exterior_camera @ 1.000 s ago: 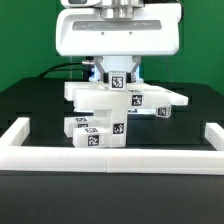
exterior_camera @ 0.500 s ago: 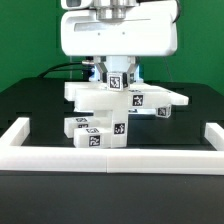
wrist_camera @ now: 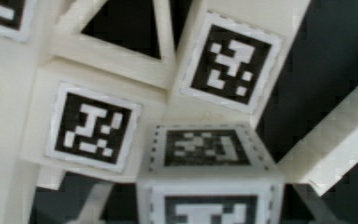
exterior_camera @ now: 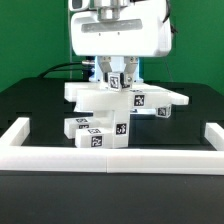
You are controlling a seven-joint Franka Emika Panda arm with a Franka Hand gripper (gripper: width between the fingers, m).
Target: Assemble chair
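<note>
The partly built white chair (exterior_camera: 112,112) stands in the middle of the black table, its flat seat piece (exterior_camera: 150,98) lying across tagged blocks (exterior_camera: 96,132). My gripper (exterior_camera: 118,76) hangs straight down over the seat's back. Its two fingers (exterior_camera: 103,72) close on a small upright white tagged part (exterior_camera: 117,80) that rests on the seat piece. In the wrist view, tagged white chair pieces (wrist_camera: 96,125) fill the picture, and the held tagged part (wrist_camera: 208,205) sits at the jaws. The fingertips themselves are hidden there.
A low white wall (exterior_camera: 110,158) runs along the front of the table, with short returns at the exterior view's left (exterior_camera: 14,134) and right (exterior_camera: 213,134). Black cables (exterior_camera: 70,68) lie behind the chair.
The wrist body looks narrower now than a second ago and has shifted slightly to the exterior view's right, as if turning about its vertical axis. The held part and the chair stay in place.
</note>
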